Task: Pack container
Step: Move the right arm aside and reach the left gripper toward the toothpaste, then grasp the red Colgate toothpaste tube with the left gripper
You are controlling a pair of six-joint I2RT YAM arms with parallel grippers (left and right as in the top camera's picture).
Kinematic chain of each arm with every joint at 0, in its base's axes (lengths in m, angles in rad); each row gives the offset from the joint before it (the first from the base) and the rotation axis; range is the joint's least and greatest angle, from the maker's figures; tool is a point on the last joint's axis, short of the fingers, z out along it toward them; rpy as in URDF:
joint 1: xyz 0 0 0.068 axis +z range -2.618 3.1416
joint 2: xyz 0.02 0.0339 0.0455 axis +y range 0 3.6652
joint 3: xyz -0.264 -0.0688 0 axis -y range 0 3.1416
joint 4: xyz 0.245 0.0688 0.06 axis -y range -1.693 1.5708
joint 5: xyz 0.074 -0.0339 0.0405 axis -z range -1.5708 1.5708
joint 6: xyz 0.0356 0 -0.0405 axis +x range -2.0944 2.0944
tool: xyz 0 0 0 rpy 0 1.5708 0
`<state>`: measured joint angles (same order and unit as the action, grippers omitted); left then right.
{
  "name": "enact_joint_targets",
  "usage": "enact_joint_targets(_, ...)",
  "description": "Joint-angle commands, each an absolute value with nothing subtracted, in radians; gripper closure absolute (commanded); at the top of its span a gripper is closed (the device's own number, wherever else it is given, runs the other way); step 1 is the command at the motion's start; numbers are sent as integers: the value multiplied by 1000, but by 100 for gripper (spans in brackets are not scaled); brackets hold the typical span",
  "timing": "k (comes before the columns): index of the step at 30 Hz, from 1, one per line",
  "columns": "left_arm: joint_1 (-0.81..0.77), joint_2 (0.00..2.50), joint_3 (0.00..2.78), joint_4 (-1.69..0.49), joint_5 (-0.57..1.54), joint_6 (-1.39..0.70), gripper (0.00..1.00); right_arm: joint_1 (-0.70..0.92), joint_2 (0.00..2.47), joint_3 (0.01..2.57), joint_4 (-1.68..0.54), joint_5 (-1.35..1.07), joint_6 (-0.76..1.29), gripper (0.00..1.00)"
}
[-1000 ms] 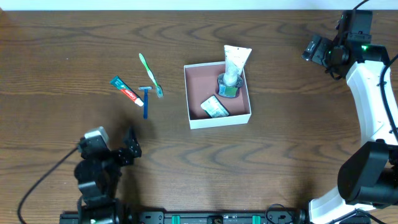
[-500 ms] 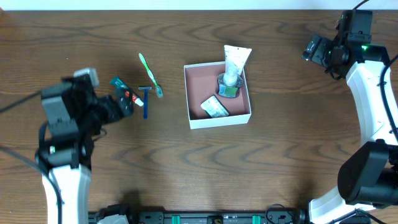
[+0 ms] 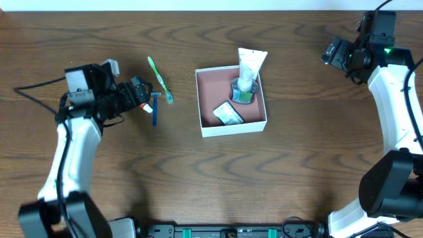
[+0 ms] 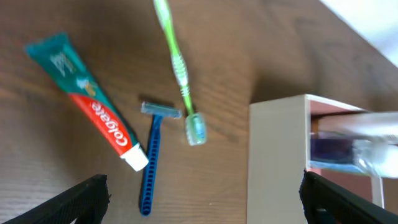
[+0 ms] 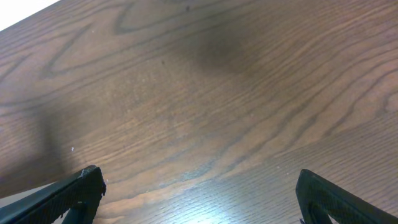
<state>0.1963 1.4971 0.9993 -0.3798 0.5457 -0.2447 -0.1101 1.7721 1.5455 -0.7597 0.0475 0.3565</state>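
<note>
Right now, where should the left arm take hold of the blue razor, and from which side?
Take the blue razor by the lower half of its handle, from straight above, with the fingers either side of its thin width. It lies flat on the wood, and the toothpaste cap sits close beside the upper handle.

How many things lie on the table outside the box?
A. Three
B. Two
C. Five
A: the toothpaste, the blue razor and the green toothbrush lie loose beside the box, and nothing else does.
</note>
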Motion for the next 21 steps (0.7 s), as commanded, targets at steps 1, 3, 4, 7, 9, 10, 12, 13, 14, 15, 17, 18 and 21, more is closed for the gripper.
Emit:
enact_joint_targets(1,201,1544,1104,-425,485,-317,2,-110,1769,1554,-760,48,370,1)
enact_joint_targets(3,200,1571,1165,-484,421,-327,2,-110,1769,1554,-760,48,370,1)
enact_joint_targets(4,199,1583,1195,-515,389,-337,2,-110,1769,1554,-760,48,370,1)
enact_joint_targets(7,197,1621,1303,-623,289,-352,2,-110,1769,1554,-760,48,370,1)
enact_joint_targets(9,197,1654,1384,-699,229,-354,2,-110,1769,1554,-760,48,370,1)
enact_joint_targets(10,197,1671,1418,-729,209,-354,2,-110,1769,1554,-760,48,370,1)
enact_joint_targets(12,197,1711,1485,-788,192,-354,2,-110,1769,1554,-760,48,370,1)
enact_joint_targets(13,197,1731,1512,-812,193,-354,2,-110,1769,1554,-760,48,370,1)
enact_joint_targets(14,196,1755,1540,-840,193,-361,2,-110,1769,1554,-760,48,370,1)
enact_joint_targets(15,195,1778,1561,-862,193,-371,2,-110,1769,1554,-760,48,370,1)
enact_joint_targets(17,190,1817,1584,-892,194,-389,2,-110,1769,1554,-760,48,370,1)
enact_joint_targets(18,188,1833,1588,-902,194,-400,2,-110,1769,1554,-760,48,370,1)
enact_joint_targets(21,179,1872,1588,-912,218,-405,2,-110,1769,1554,-760,48,370,1)
